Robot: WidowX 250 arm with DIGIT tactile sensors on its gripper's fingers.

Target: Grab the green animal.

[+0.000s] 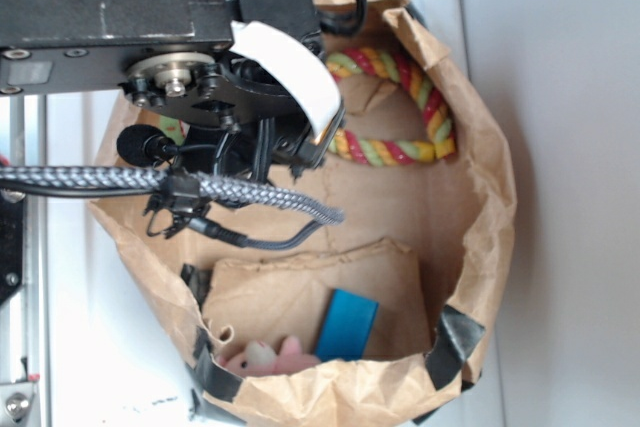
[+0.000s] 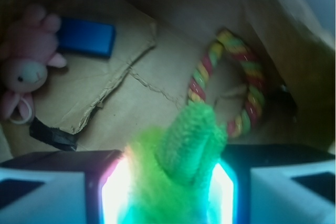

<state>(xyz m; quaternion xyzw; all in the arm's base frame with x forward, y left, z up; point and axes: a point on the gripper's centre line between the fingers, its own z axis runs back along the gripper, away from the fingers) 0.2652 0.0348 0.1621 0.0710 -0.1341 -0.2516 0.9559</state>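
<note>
Wrist and exterior views of the grasp inside a crumpled brown paper bag (image 1: 480, 207). The tool (image 2: 170, 192) is pinched on the green animal (image 2: 178, 166): lime-green fuzz fills the gap between the two glowing pads (image 2: 113, 192), and one plush limb or head lobe sticks out of the grip toward the bag floor. The step in hand appears to be securing and lifting the toy; to do it well, the pinch should be kept firm on the soft body, since plush compresses and can slip, and the rise should be straight so that the bag wall is not snagged. The green animal lies directly between the pads, touching both, above the bag floor. Well apart on that floor sit a multicoloured rope ring (image 2: 236, 87), a blue block (image 2: 86, 38) and a pink plush toy (image 2: 26, 66), the last two just beside each other on a torn cardboard sheet (image 2: 105, 77). In the exterior view the arm hides the toy and the pads, so the grip cannot be confirmed there; whether the toy is clear of the floor cannot be told
</note>
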